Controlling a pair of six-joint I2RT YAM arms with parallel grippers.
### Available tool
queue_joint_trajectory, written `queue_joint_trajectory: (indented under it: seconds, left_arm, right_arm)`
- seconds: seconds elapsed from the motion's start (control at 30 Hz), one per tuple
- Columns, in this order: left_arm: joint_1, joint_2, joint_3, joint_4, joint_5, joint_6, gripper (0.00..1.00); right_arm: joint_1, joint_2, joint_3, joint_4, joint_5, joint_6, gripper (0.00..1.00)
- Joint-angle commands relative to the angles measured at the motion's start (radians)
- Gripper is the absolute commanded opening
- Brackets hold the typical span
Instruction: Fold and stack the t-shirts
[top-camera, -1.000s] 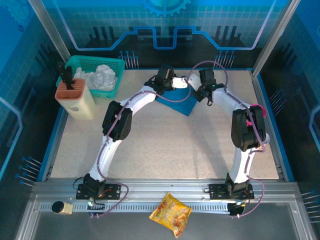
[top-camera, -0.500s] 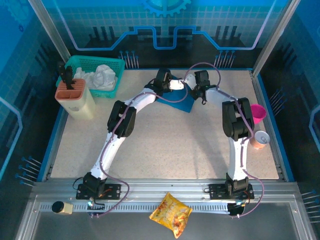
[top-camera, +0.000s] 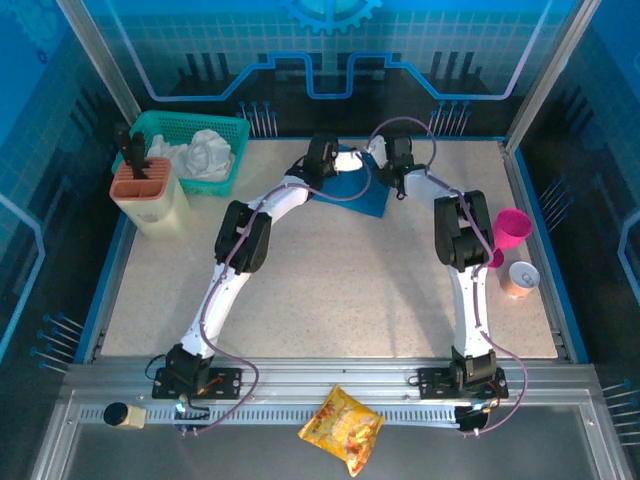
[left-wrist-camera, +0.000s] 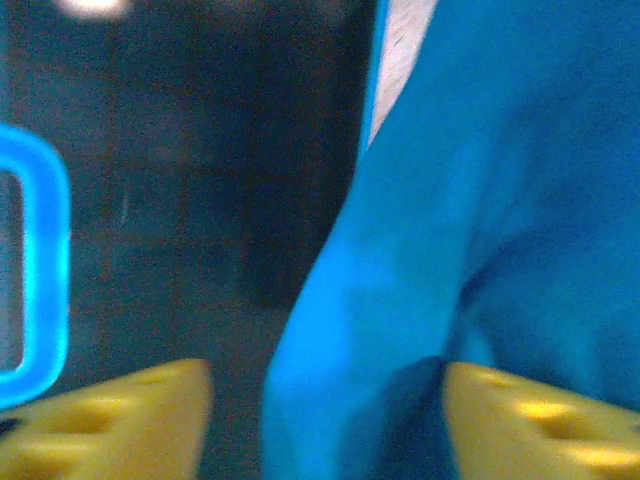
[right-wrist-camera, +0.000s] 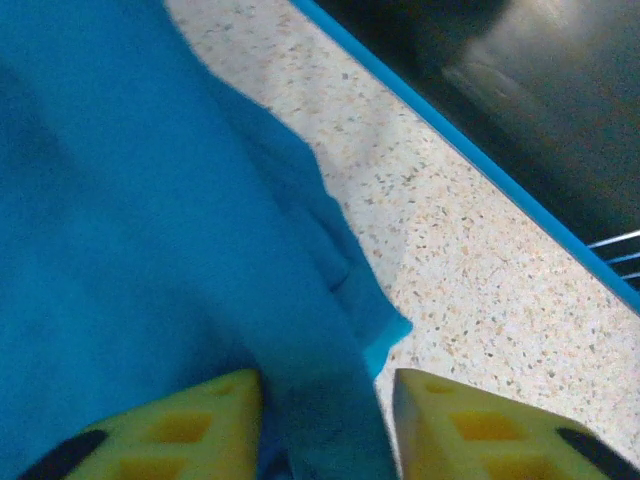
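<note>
Two grippers are working at the far middle of the table (top-camera: 300, 290), close together over one t-shirt (top-camera: 362, 192). In its wrist view, the right gripper (right-wrist-camera: 326, 430) is opening around a loose fold of the blue fabric (right-wrist-camera: 120, 200), which is filling the gap between its yellow fingers (right-wrist-camera: 175, 425). The left gripper (left-wrist-camera: 325, 420) is standing with its jaws apart. The cloth (left-wrist-camera: 480, 200) is hanging between them and touching one finger (left-wrist-camera: 535, 420), while a dark gap is separating it from the other, so no firm hold is showing there.

From above, the left gripper (top-camera: 337, 160) and the right gripper (top-camera: 388, 158) are sitting at the shirt's far edge. The shirt is lying in a compact, roughly square shape near the back rim.

Judgement: a folding step is in hand, with the carried edge just laid down at the far side and both grippers opening to let go. The next move is calling for both grippers to finish opening, then for both arms to draw away from the shirt, leaving it lying near the back rim.

A green basket (top-camera: 235, 130) holding white cloth is standing well apart at the far left, and a pink cup (top-camera: 512, 226) is sitting near the right rim.
</note>
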Motion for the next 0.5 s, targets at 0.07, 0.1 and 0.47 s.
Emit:
queue_joint_trajectory:
  seconds: [0.07,0.1,0.47]
  left_arm:
    - [0.035,0.02,0.078,0.119,-0.146,-0.076,0.99]
    - [0.038,0.024,0.101,0.118,-0.171,-0.08,0.99]
    - [0.103,-0.185,0.202,-0.091,-0.474,-0.389,0.99]
  right_arm:
    - [-0.015,0.054,0.124,-0.055,0.026,0.143,0.63]
    - [-0.016,0.049,0.136,-0.062,0.02,0.163,0.65]
    - [-0.123,-0.237,0.168,-0.406,-0.228,0.768,0.7]
